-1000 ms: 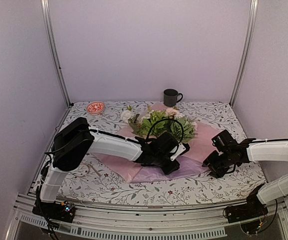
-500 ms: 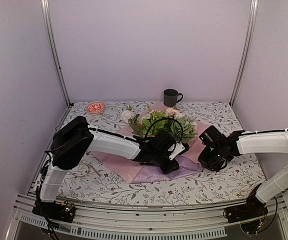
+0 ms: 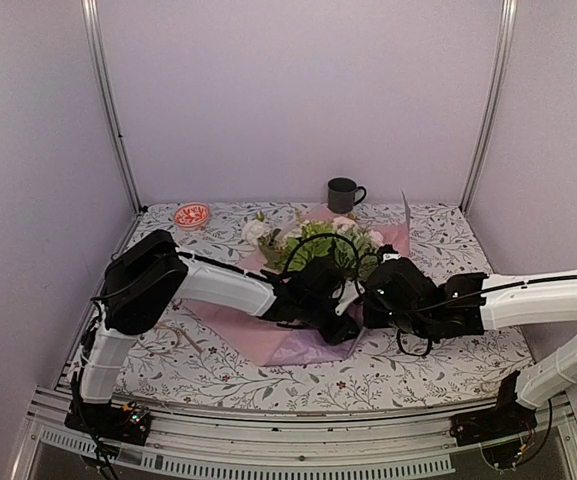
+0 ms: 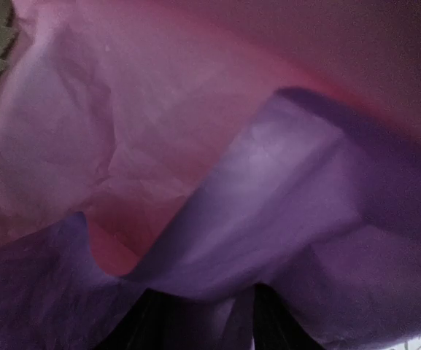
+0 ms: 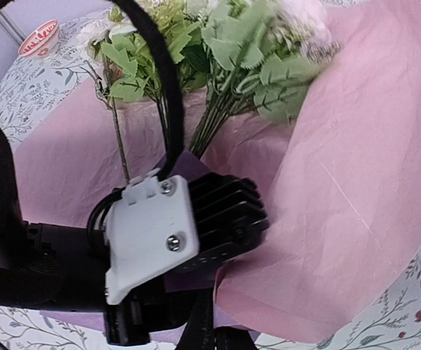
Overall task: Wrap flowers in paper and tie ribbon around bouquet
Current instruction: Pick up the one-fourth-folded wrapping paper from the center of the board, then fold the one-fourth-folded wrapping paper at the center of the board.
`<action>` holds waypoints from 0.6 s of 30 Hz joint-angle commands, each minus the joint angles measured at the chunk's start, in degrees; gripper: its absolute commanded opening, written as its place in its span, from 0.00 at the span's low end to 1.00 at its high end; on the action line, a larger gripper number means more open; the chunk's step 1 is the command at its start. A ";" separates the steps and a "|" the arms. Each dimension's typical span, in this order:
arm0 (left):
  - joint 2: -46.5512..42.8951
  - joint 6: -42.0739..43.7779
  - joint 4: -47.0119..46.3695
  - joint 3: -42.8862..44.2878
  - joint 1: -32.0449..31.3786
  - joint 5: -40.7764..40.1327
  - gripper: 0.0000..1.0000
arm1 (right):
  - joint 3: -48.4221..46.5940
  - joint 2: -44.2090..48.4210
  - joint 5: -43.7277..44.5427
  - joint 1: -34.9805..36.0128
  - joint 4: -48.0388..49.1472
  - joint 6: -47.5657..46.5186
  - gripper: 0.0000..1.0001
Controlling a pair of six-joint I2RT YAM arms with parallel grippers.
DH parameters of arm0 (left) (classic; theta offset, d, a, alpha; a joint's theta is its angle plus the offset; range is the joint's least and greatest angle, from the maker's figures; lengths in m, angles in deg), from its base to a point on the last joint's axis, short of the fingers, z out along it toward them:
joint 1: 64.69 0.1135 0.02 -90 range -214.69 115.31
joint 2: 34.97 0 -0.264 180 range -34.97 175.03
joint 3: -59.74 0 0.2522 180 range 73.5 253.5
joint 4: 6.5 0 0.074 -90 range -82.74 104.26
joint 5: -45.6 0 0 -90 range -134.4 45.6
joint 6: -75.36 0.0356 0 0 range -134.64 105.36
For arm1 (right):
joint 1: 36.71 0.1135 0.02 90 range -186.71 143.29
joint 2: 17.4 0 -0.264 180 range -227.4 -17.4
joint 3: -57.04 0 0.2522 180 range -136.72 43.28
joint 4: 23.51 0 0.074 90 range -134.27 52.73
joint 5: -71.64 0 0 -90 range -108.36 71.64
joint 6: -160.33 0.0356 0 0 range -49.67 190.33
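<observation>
Two arms meet mid-table. At the left, the left gripper [image 3: 340, 322] sits on the paper [image 3: 258, 335], and its grip cannot be told. The flowers [image 3: 318, 245] lie on it lengthwise, blooms far, stalks near. The right gripper [image 3: 373, 300] pinches the raised paper edge. The paper looks thin, soft and easy to tear, so an edge seems the best hold.

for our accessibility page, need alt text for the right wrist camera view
Pink paper fills most of the view, its right side lifted, with the flowers lying on it, leafy heads at the top. The left gripper, black with a white plate, sits over the stalk ends; a red-and-white bowl stands top left.
</observation>
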State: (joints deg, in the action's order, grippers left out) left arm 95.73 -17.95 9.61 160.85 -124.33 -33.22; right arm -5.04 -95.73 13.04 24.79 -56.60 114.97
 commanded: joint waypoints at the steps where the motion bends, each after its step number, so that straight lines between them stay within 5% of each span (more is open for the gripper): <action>1: -2.52 -0.76 -0.98 -6.04 0.75 1.73 0.43 | 2.34 4.95 4.47 -0.08 4.33 -11.62 0.00; 13: 2.37 -3.83 1.33 -0.50 3.80 10.99 0.43 | 10.79 3.12 -17.42 0.03 22.22 -38.50 0.00; 18: -4.61 -6.46 -11.01 -8.15 6.75 20.19 0.45 | 11.45 -1.94 -19.01 0.01 25.39 -41.96 0.00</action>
State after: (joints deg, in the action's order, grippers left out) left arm 95.40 -21.91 5.35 158.21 -120.77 -20.65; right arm 5.41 -94.33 0.07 24.70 -37.59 79.17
